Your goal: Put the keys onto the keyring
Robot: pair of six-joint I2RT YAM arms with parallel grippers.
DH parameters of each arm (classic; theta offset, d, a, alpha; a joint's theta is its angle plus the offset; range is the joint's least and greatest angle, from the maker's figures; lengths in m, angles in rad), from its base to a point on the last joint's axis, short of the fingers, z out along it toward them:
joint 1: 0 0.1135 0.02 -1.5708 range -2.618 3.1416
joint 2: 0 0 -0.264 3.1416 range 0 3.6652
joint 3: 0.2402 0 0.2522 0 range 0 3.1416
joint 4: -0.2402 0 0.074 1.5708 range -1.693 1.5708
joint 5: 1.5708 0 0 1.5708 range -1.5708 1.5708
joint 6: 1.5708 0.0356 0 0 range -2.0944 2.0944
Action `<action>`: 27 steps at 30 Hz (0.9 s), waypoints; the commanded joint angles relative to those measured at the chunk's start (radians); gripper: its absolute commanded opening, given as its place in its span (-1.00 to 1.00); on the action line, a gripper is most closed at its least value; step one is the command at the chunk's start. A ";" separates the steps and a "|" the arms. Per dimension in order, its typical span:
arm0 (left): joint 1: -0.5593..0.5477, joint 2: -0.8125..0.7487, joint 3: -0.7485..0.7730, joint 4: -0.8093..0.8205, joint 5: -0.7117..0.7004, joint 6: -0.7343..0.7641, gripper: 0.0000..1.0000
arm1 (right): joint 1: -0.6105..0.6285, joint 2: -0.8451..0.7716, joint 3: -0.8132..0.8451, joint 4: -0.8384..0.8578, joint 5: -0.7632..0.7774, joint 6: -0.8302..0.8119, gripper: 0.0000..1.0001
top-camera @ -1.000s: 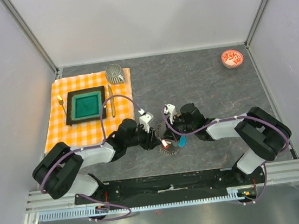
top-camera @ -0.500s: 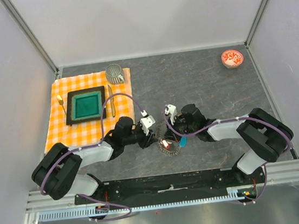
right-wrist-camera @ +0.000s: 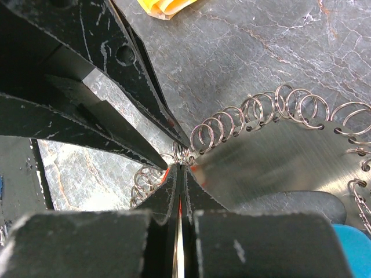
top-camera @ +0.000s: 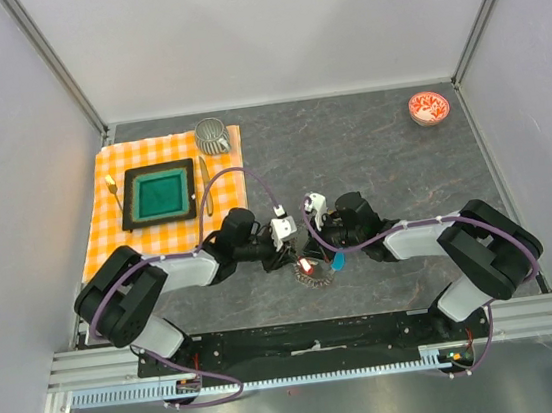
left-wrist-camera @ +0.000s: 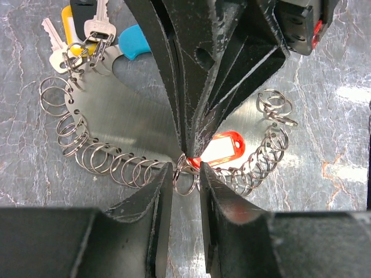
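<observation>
Midway through the threading, the left hand (left-wrist-camera: 185, 176) stood slightly open, a finger (left-wrist-camera: 153, 197) on either side of one split ring (left-wrist-camera: 184, 188) at the rim of the keyring (left-wrist-camera: 127, 116) — a bright metal disc edged with wire rings and carrying a curved blue tag (left-wrist-camera: 134, 41); whether the fingers touched that ring could not be told. The right hand (right-wrist-camera: 179, 171) faced it tip to tip, clamped shut, a sliver of red and bright metal showing in the seam between its fingers; whether it pinched the red-tagged key (left-wrist-camera: 223, 149), which lay on the disc just beside those tips, was unclear. A bunch of keys (left-wrist-camera: 72, 32), one yellow-headed, hung from rings near the blue tag; the keyring lay flat on the grey desk (top-camera: 370, 155) between the two arms. The step in hand looked to be joining the red-tagged key to a rim ring; the next move would likely call for the left hand to close on that ring and steady it — then for the right to work the key's loop into the coil without dragging the disc.
</observation>
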 commanded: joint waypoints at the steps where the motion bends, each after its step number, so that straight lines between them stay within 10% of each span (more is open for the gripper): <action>1: 0.005 0.035 0.042 0.004 0.065 0.070 -0.38 | 0.000 -0.028 -0.005 0.041 -0.010 -0.008 -1.00; 27: 0.005 0.037 0.068 -0.127 0.134 0.053 -0.56 | 0.000 -0.075 -0.025 0.028 0.034 -0.013 -1.00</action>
